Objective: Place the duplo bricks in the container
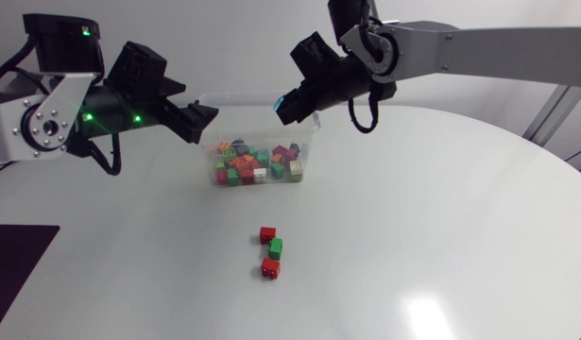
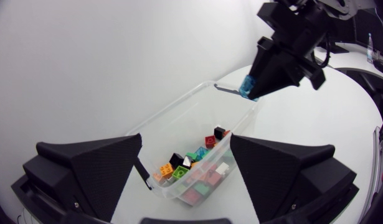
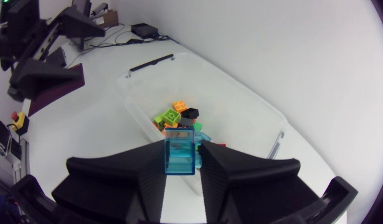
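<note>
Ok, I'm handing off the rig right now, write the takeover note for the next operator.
Right arm: jaws shut on a blue brick above the right end of the container.
Left arm: jaws open, empty, beside its left end.
Done: a pile of bricks lies inside.
Left: drop the blue brick, then fetch the red brick, green brick and second red brick off the table.

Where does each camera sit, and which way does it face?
Head view: above the table, looking down; shows both arms, left gripper, right gripper.
Left wrist view: on the left arm, facing the container; own open fingers.
Right wrist view: on the right arm, above container; fingers hold a blue brick.
Shared: container and brick in both wrist views.
</note>
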{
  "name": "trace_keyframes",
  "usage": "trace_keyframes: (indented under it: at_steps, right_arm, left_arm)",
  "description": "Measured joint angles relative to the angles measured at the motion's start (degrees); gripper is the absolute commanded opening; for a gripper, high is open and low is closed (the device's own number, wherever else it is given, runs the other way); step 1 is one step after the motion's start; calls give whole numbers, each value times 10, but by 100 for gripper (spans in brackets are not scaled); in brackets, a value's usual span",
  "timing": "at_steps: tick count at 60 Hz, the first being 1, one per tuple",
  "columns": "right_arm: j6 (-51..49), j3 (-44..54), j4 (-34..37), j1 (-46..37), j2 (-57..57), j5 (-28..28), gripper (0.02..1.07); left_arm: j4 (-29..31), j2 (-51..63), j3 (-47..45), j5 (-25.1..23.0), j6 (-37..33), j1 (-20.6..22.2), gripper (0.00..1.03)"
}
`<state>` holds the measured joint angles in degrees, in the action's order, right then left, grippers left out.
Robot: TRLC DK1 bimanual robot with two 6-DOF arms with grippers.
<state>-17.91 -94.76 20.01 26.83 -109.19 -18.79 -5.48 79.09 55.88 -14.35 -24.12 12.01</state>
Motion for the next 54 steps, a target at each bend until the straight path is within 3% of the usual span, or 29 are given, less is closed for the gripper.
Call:
trace_keyframes:
  at_steps: [20, 23, 24, 27, 31, 32, 45, 54]
  right_arm:
    - [21, -123, -10, 0, -90, 6, 23]
    - [25, -142, -9, 0, -102, 7, 28]
    - [25, -148, -9, 0, -106, 9, 32]
    - [26, -170, -7, 0, -120, 10, 56]
    - [26, -204, -2, 0, -141, 15, 100]
    - [26, -211, 0, 0, -145, 17, 103]
    - [25, -237, 29, 0, -158, 25, 103]
    - [9, -156, 30, -12, -91, 18, 103]
  left_arm:
    - [24, -76, -65, -17, -13, 2, 99]
    - [30, -78, -69, -18, -19, 5, 99]
    - [31, -78, -72, -19, -21, 6, 99]
    - [37, -78, -79, -19, -30, 12, 99]
    - [45, -78, -92, -19, -43, 22, 99]
    - [46, -78, -95, -19, -45, 24, 99]
    - [61, -68, -116, -19, -85, 63, 99]
    - [61, -21, -116, -19, -114, 93, 99]
